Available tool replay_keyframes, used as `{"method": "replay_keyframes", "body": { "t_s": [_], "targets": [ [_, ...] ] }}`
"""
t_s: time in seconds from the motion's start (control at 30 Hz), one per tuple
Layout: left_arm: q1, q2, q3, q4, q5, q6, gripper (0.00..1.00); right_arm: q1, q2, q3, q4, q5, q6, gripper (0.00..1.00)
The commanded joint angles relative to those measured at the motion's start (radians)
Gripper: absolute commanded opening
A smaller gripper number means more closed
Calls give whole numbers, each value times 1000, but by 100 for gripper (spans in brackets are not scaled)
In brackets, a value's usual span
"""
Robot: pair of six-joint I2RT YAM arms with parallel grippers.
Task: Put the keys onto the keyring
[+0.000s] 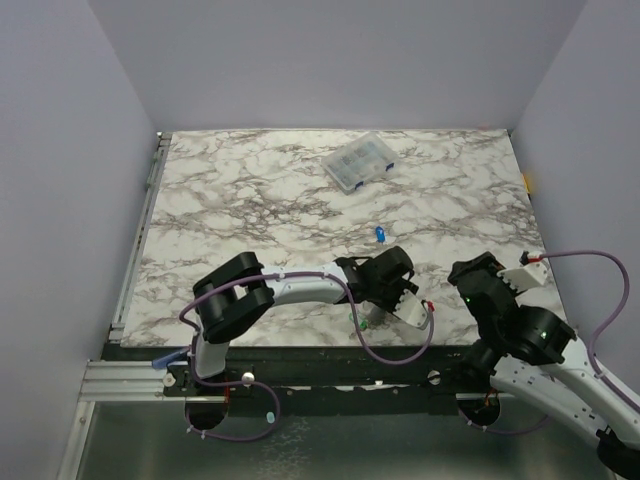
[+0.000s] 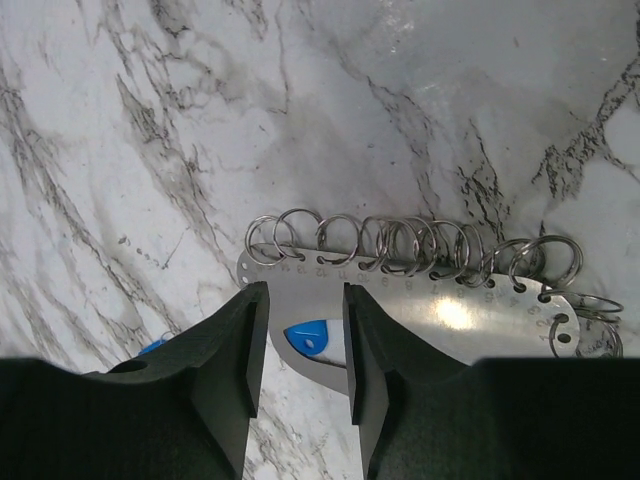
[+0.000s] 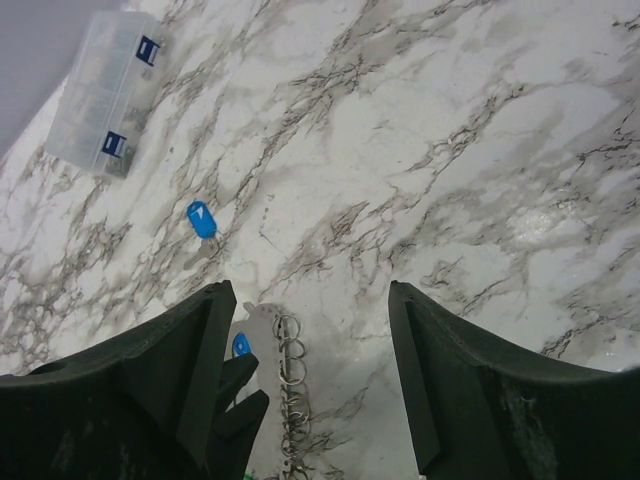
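- Left gripper (image 2: pixel 306 290): released. My two fingers (image 2: pixel 225 365) stand a little apart and straddle the head of one blue key (image 2: pixel 306 336), with a gap showing on either side.
- That blue key lies on the keyring (image 2: pixel 450 315), one flat silvery plate with numbered holes and a row of wire rings along one edge. The rings overlap, so I count about ten and cannot be more exact.
- The keyring rests on the desk (image 1: pixel 230 200) close to its near edge, right of the middle.
- Right gripper (image 3: pixel 308 290): released and spread wide, with nothing between my fingers, above bare marble beside the keyring.
- I count three keys: two blue, one green.
- The second blue key (image 1: pixel 379 234) lies loose toward the middle of the desk, apart from the keyring.
- The green key (image 1: pixel 365 324) shows only as a speck at the near edge, just beside my left gripper.
- One clear box (image 1: pixel 358 162) sits near the far edge, right of the middle.
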Motion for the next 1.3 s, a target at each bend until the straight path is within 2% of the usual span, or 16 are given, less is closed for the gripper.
{"method": "replay_keyframes", "body": {
  "t_s": [0.0, 0.17, 0.5, 0.73, 1.27],
  "targets": [
    [-2, 43, 56, -134, 51, 47, 44, 5, -30, -17, 30, 42, -25, 73],
    [-3, 82, 94, -184, 58, 40, 46, 5, -52, -28, 59, 35, -54, 73],
    [-6, 99, 111, -207, 65, 31, 36, 5, -50, -32, 69, 32, -66, 73],
    [-17, 81, 126, -239, 69, 39, 36, 5, -48, -37, 86, 27, -82, 73],
    [-20, 165, 232, -322, 77, 32, 34, 6, -51, -40, 106, 17, -105, 73]
  ]
}}
